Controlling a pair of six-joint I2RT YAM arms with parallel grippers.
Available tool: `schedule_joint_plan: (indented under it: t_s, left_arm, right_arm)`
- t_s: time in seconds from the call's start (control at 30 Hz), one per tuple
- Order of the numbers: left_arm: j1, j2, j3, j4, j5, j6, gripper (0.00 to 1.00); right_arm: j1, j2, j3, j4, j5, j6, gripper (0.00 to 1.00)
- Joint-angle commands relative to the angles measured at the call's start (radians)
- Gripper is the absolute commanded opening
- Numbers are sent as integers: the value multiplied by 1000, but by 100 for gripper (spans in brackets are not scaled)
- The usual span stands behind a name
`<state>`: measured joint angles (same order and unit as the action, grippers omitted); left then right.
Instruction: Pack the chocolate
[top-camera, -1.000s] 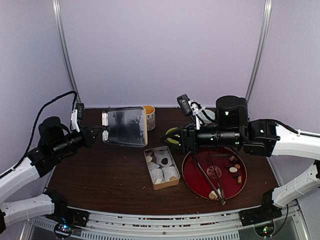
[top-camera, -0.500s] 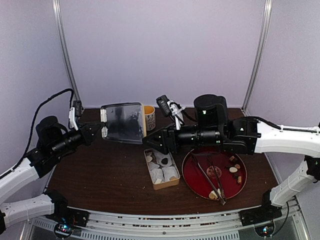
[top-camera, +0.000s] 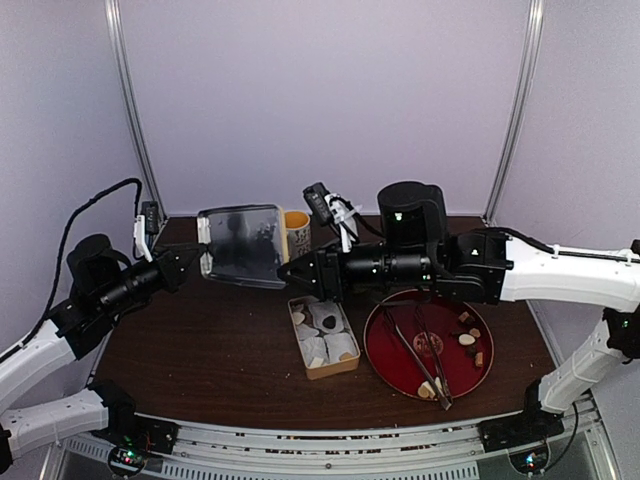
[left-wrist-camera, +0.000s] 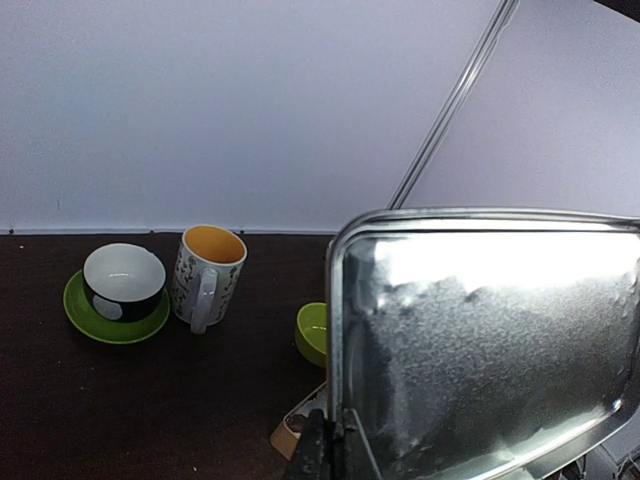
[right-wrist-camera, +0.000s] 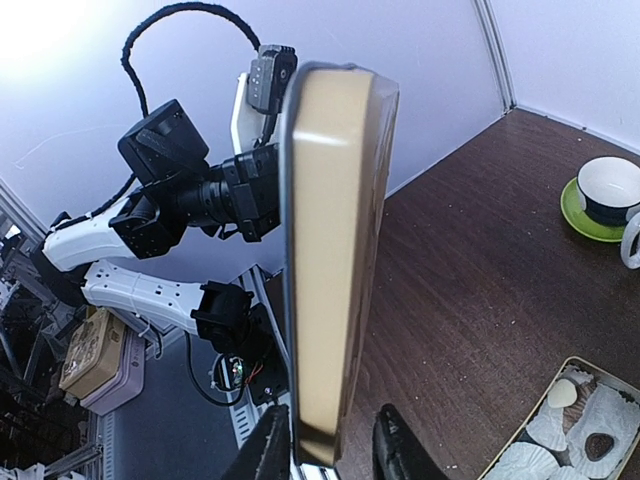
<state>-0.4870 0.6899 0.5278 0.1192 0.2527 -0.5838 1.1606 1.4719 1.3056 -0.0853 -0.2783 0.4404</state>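
Metal lid (top-camera: 240, 247) gripped between 2 arms; chocolate (top-camera: 466, 340) on plate and in box.

Top ext.: choc. pieces form a loose string along the right side of 1 red plate (top-camera: 395, 370), string running near–far. Single pieces are too small to give a heading, and exact no. is unclear. More sit in paper cups (top-camera: 340, 347) in 1 box (top-camera: 336, 372), long axis near–far. 1 pr tongs (top-camera: 414, 358) on plate; 1 mug (top-camera: 297, 232) behind lid.
Left wrist: left gripper (left-wrist-camera: 325, 440) pinched on lid rim. Shows 1 bowl (left-wrist-camera: 122, 280) on green saucer (left-wrist-camera: 85, 318), which top view does not.
Right wrist: lid edge-on, upright. Right gripper (right-wrist-camera: 330, 420) is spread, 1 finger each side of rim, gap visible. 2 choc. pieces seen in cups, 1 pale, 1 dark.
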Motion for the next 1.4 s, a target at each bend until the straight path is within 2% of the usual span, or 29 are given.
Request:
schedule_joint_plan:
  t_s: [0.0,0.27,0.4,0.47,0.53,0.6,0.7,0.83,1.07,1.23,1.37]
  left_arm:
    - [-7,-15,-11,48,11,15,0]
    - [-7,-8,-15,57,24,12,0]
    - [-7,5,-20,62,31,11,1]
    - [-7,12,-23,61,31,7,14]
    - [-7,16,-29,65,40,1,32]
    - [-8,16,-34,69,62,0,44]
    - [-7,14,-35,56,79,-7,53]
    - [-7,10,-38,32,102,-16,55]
    - [-7,18,-39,5,93,-20,53]
    - [-7,116,9,-14,127,-36,53]
    - [-7,221,54,-13,178,-45,52]
  right_arm:
    - [4,18,36,16,5,-3,27]
    - [5,24,37,18,-5,0,7]
    - [5,8,26,5,30,-4,4]
    - [3,-4,14,-14,61,-20,4]
    - [3,-16,12,-59,106,-49,3]
    - [2,-32,9,-118,161,-92,3]
    - [0,-63,2,-214,258,-182,1]
    - [0,-99,3,-341,390,-295,0]
    - [12,-112,58,-537,577,-500,3]
    - [58,-105,46,-565,728,-617,5]
    - [162,-72,-21,-486,966,-751,3]
